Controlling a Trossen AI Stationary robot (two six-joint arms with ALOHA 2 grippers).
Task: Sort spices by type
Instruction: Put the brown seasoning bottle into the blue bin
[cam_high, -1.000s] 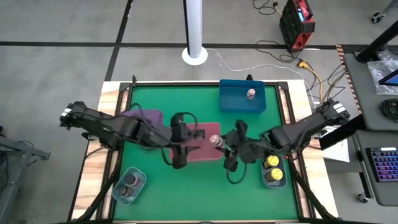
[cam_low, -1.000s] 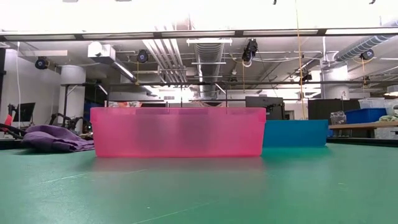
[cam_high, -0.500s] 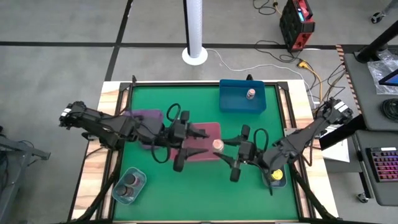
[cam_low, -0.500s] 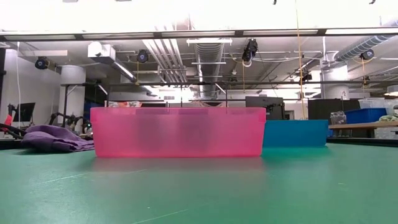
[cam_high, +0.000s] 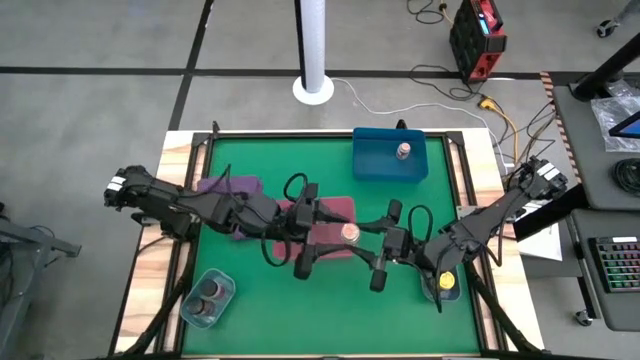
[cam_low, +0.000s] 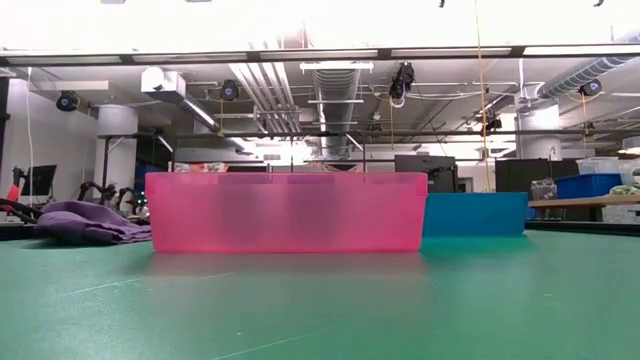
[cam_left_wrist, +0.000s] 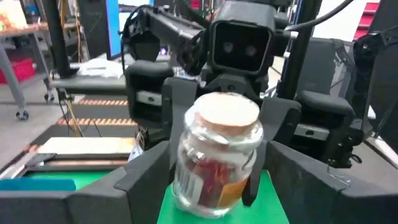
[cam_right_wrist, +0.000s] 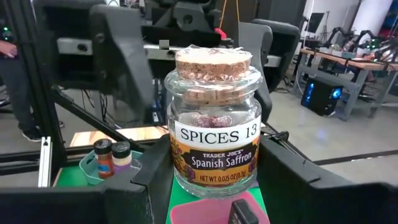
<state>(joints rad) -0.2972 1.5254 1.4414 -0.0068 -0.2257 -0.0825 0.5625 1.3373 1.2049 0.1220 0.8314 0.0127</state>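
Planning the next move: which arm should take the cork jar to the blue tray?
Right, likely: its hand holds the jar, and the blue tray with the twin jar lies on its side.

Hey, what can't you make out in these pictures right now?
Low view: pink tray blocks part of what's behind; the jar is unseen there.
High view: right arm covers most of the yellow jars.
High view: shakers too small to read.
Left wrist view: jar label blurred.
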